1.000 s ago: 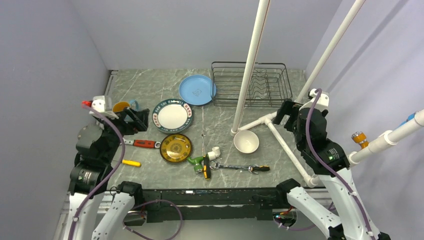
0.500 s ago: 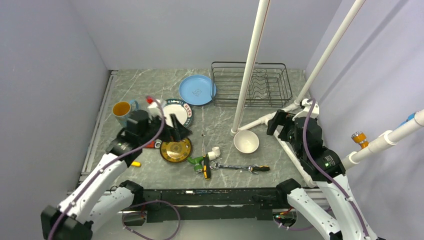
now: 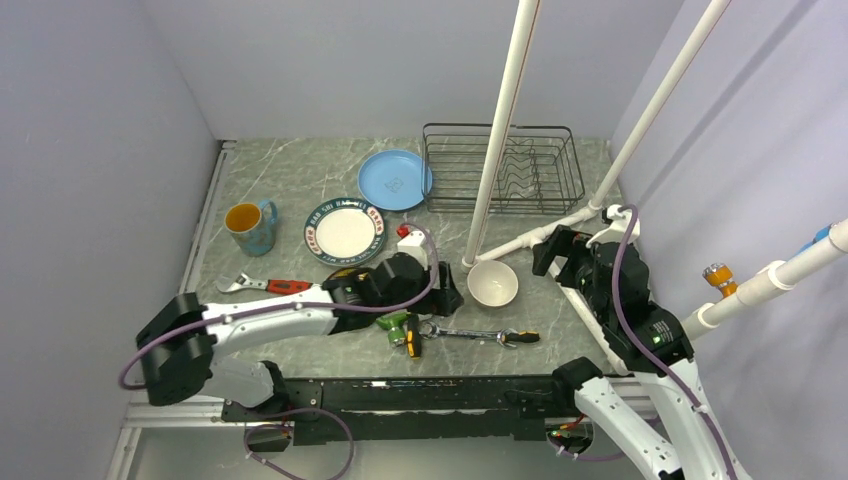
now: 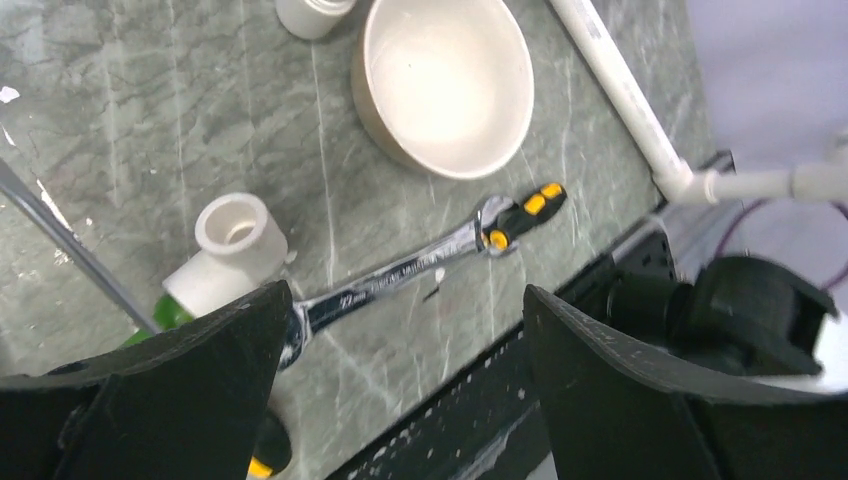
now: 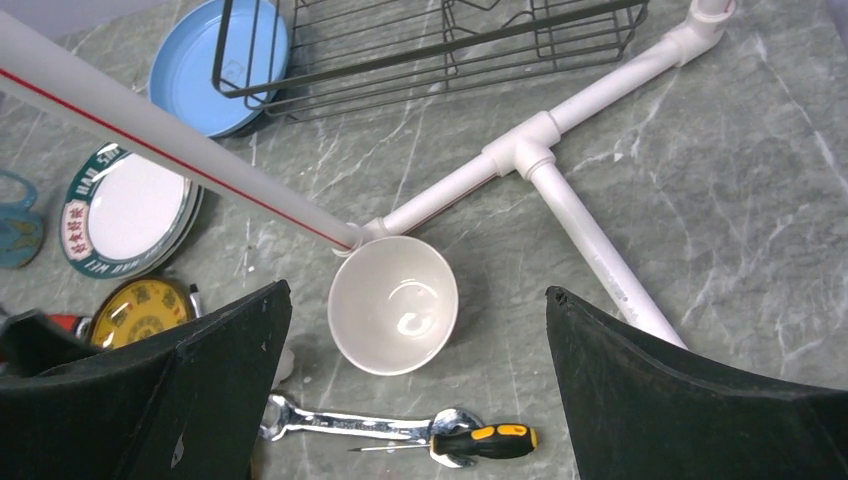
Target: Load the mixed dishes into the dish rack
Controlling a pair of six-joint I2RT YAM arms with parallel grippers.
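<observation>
Nothing is loaded: the rack [image 3: 503, 168] at the back stands empty, its long side running left to right. All 5 dishes [image 3: 394, 180] sit on the counter [image 3: 300, 170]. The bowl [image 3: 493, 283] sits mouth-up, round, with no long axis. The left gripper [image 4: 405, 300] and right gripper [image 5: 415, 290] flank it, jaws wide, holding nothing.

Whitish bowl [image 5: 393, 303]: glossy, smooth glaze. Wrench [image 4: 400, 277]: shiny chrome metal; dish rack [image 5: 420, 42]: thin black wire. Table [image 4: 120, 120]: grey marble-look, slight sheen; pipe frame [image 5: 590, 240]: smooth white plastic.
</observation>
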